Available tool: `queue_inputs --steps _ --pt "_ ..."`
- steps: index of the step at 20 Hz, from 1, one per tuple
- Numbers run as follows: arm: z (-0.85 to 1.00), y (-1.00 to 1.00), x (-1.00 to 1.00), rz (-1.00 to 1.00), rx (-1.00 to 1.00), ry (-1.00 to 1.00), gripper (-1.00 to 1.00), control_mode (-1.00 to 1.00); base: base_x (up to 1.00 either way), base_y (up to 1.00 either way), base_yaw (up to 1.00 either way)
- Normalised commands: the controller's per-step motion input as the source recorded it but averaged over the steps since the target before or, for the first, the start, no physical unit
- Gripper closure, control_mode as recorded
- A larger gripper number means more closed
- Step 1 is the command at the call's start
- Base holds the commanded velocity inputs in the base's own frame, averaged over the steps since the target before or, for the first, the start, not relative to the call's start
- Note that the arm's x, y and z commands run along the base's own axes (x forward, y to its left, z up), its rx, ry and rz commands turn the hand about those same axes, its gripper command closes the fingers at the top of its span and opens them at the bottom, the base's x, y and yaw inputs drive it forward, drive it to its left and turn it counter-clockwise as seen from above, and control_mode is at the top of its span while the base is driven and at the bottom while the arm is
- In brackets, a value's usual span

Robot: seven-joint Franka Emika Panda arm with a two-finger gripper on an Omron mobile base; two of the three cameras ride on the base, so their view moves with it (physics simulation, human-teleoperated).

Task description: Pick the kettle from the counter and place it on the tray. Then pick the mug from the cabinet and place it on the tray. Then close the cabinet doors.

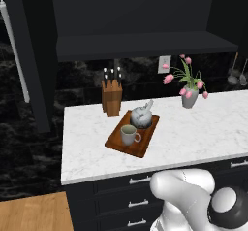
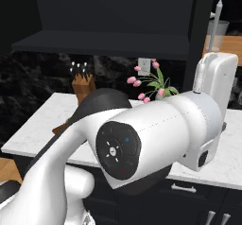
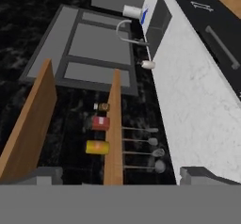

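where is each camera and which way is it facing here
Left base view: behind the arm's left, looking down at the counter with kettle and mug on the tray; white arm at lower right.
Right base view: behind its right; the arm blocks most of the counter.
Hand view: along the open gripper toward a sink.
Both base views share the knife block and the vase of pink flowers.

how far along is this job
Done: kettle and mug both sit on the tray. In hand: nothing; the gripper is open and empty. Left: the cabinet doors are not yet shut, the shelf exposed.
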Motion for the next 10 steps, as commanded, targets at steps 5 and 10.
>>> queue_inputs --steps 5,10 --pt "0.0 0.0 0.31 0.0 0.0 0.0 -1.0 -1.0 0.0 0.0 0.0" --pt "0.0 0.01 0.36 0.05 0.0 0.0 -1.0 -1.0 0.0 0.0 0.0"
